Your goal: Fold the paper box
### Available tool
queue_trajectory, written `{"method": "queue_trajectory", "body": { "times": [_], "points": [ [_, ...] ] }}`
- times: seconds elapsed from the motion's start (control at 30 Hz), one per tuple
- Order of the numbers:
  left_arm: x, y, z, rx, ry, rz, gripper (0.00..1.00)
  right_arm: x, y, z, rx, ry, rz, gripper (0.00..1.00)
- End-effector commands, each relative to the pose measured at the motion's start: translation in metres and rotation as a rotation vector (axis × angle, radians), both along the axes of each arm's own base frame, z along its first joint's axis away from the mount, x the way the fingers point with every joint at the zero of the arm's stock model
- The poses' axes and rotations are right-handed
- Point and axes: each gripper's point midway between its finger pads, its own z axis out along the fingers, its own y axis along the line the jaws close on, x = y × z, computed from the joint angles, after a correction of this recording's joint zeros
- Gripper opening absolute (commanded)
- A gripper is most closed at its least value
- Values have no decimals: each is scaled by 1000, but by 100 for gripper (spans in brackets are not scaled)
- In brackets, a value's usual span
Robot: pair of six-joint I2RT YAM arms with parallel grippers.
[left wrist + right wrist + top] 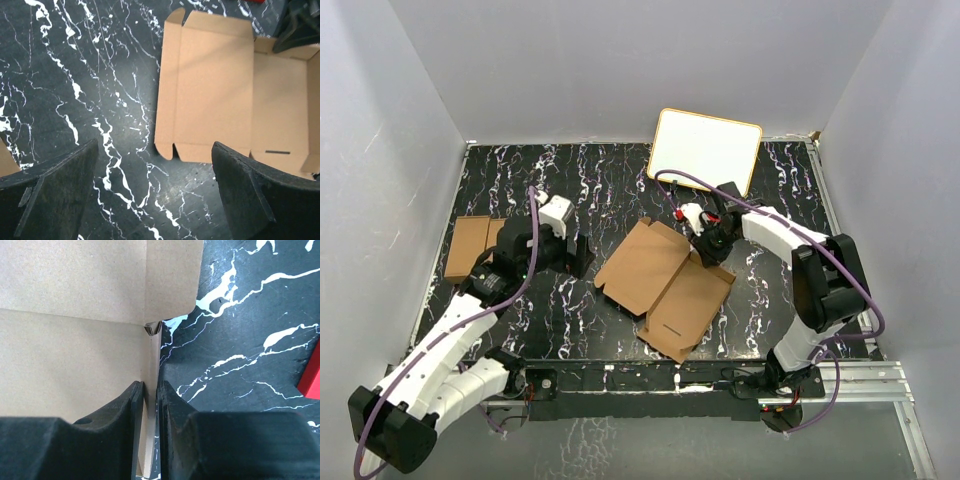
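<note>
Brown cardboard, the paper box (665,285) lies opened out, 1 side flap standing pinched between the fingers of our right gripper (151,390). Our left gripper (155,150) hangs spread wide, the sheet just ahead of it. Pulling unbraced, we risk dragging the sheet or tearing that flap.

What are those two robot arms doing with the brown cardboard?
They are folding a paper box on a black marbled table. The right gripper pinches a thin side flap at the box's edge, and that flap stands up between its fingers. The left gripper is wide open above the table beside the box and touches nothing. Most of the box lies flat, not yet folded.
</note>
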Motion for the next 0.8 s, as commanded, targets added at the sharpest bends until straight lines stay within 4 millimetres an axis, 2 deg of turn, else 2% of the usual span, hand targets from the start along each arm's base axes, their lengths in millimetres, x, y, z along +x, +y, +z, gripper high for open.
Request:
{"method": "queue_trajectory", "body": {
  "times": [0.0,0.3,0.4,0.6,0.67,0.77],
  "points": [
    [-2,10,-3,45,-68,-1,92,15,2,17,20,-119,8,22],
    [-6,15,-8,32,-125,7,92,10,-4,7,-4,-126,4,27],
    [-7,15,-9,26,-130,5,92,11,-7,2,-17,-137,-6,10],
    [-8,15,-10,25,-129,4,92,13,-11,4,-22,-196,-37,8],
    [-8,15,-10,25,-131,5,92,10,-11,4,-17,-188,-32,22],
    [-8,15,-11,26,-127,3,92,8,-11,3,-18,-180,-21,31]
  ]
}}
